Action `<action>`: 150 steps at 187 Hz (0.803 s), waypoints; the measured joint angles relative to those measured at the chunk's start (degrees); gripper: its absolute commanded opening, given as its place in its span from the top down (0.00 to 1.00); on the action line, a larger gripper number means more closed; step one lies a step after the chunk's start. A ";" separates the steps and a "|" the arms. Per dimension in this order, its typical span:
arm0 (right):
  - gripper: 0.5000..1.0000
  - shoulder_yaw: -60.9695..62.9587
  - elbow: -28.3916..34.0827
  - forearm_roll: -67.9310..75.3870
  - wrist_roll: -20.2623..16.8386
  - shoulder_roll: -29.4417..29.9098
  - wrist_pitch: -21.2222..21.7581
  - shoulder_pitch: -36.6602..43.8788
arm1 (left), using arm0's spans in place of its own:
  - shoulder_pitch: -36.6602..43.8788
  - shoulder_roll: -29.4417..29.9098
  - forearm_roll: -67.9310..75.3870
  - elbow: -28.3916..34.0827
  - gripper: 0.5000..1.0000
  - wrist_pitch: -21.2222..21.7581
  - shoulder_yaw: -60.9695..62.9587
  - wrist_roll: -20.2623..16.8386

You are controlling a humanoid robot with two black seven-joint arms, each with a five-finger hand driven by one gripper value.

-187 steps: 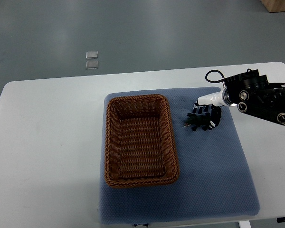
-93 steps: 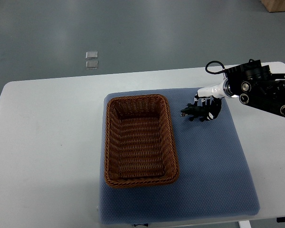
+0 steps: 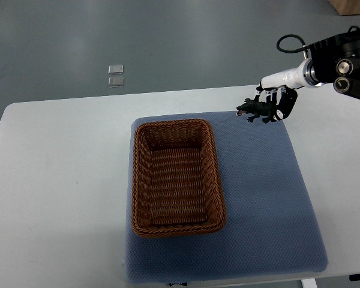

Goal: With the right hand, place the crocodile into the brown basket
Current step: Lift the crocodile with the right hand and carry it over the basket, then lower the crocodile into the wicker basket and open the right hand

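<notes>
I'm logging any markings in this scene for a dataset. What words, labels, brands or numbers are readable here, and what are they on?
No readable text anywhere in the top view.
Right hand and its arm housing: no legible marking.
Crocodile, brown basket, blue mat: plain.
Two small squares on the floor: too small to tell.
Dark tab at the mat's near edge: cut off, unreadable.

We see the right hand (image 3: 275,105) holding the crocodile (image 3: 256,109) up, right of the brown basket (image 3: 177,177).
</notes>
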 measured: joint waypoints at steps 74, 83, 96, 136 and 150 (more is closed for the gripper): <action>1.00 0.00 4.67 2.09 -0.21 0.58 3.22 10.20 | 0.00 0.00 0.06 0.16 0.00 -0.08 0.04 0.00; 1.00 -0.01 4.67 2.19 -0.17 2.06 2.85 10.30 | 0.00 0.00 0.06 0.17 0.00 -0.08 0.03 0.00; 1.00 -0.10 4.49 2.90 -0.08 4.99 1.67 10.31 | 0.00 0.00 0.05 0.19 0.00 -0.08 0.03 0.00; 1.00 -1.79 -0.41 4.69 -0.03 17.61 -2.32 8.88 | 0.00 0.00 0.00 0.26 0.00 -0.08 -0.04 0.00; 1.00 -2.99 -3.29 4.61 -0.03 21.56 -2.62 7.47 | 0.00 0.00 0.00 0.27 0.00 -0.08 -0.04 0.00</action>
